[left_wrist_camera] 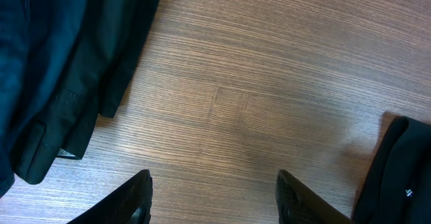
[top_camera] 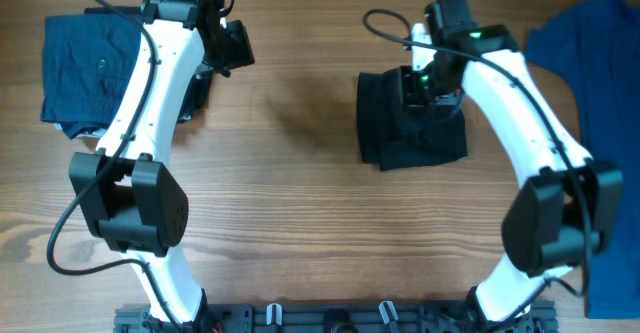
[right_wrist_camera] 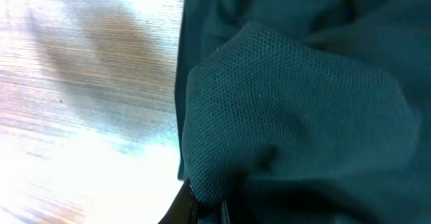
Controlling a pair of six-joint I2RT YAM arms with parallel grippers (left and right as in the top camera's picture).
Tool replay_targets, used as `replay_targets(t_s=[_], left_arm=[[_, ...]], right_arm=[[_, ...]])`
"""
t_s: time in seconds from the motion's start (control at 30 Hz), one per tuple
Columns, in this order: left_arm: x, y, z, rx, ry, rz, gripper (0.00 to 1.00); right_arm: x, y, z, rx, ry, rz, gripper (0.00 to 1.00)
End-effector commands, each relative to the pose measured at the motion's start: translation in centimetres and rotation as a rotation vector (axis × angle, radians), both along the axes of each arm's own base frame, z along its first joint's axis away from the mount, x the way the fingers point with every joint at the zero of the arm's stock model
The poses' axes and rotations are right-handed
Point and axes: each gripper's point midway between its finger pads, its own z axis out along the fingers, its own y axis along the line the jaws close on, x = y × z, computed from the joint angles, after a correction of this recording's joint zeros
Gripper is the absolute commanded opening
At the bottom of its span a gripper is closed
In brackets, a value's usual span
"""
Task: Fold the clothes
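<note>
The black shirt lies folded into a compact block right of the table's middle. My right gripper moves well above the table, shut on a bunched fold of the shirt fabric, which fills the right wrist view; the fingertips barely show beneath the cloth. My left gripper hovers at the back left, open, with only bare wood between its fingers. A folded navy garment lies at the far left, and its dark edge shows in the left wrist view.
A bright blue garment is spread along the right edge of the table. Another black piece of cloth lies under the left arm beside the navy stack. The wooden table runs between the two arms.
</note>
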Motion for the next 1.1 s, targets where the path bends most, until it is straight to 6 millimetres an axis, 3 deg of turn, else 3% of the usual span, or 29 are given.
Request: replay_targets(t_s=[0.0, 0.17, 0.23, 0.27, 0.37, 0.47, 0.5, 0.57, 0.6, 0.73, 0.77, 0.83, 1.07], left_arm=[[-0.1, 0.2, -0.8, 0.009, 0.019, 0.011, 0.58], [-0.1, 0.2, -0.8, 0.009, 0.019, 0.011, 0.58], [-0.1, 0.1, -0.8, 0.009, 0.019, 0.011, 0.59], [-0.1, 0.1, -0.8, 0.009, 0.019, 0.011, 0.59], [0.2, 0.1, -0.7, 0.006, 0.005, 0.011, 0.59], [0.8, -0.2, -0.5, -0.01, -0.019, 0.007, 0.59], [1.0, -0.6, -0.4, -0.031, -0.025, 0.0, 0.53], [1.2, -2.0, -0.1, -0.106, -0.036, -0.027, 0.14], [1.4, -3.3, 0.2, -0.169, -0.042, -0.054, 0.04], [1.5, -7.6, 1.3, -0.348, -0.065, -0.16, 0.04], [1.5, -9.0, 1.6, -0.387, -0.07, -0.193, 0.04], [1.1, -11.5, 1.7, -0.439, -0.07, -0.25, 0.04], [-0.6, -21.0, -1.7, -0.533, -0.039, -0.497, 0.04]], right_arm=[[0.2, 2.0, -2.6, -0.007, 0.037, 0.014, 0.05], [0.3, 4.1, -4.2, 0.01, 0.057, 0.007, 0.07], [0.3, 4.5, -4.2, 0.012, 0.05, 0.015, 0.18], [0.5, 4.6, -4.0, 0.014, 0.042, 0.016, 0.3], [1.4, 4.9, -2.7, 0.054, -0.005, 0.057, 0.44], [2.1, 5.1, 0.1, 0.12, -0.056, 0.118, 0.47], [2.3, 4.6, 1.5, 0.126, -0.078, 0.109, 0.47], [2.6, 3.1, 3.9, 0.132, -0.124, 0.081, 0.49], [2.6, 2.2, 4.9, 0.134, -0.142, 0.061, 0.5], [1.5, -1.5, 7.1, 0.122, -0.141, -0.006, 0.45], [1.1, -2.4, 7.0, 0.113, -0.122, -0.024, 0.35], [0.2, -4.0, 6.4, 0.101, -0.072, -0.044, 0.04], [-2.6, -4.9, 2.4, 0.142, 0.053, -0.028, 0.04]])
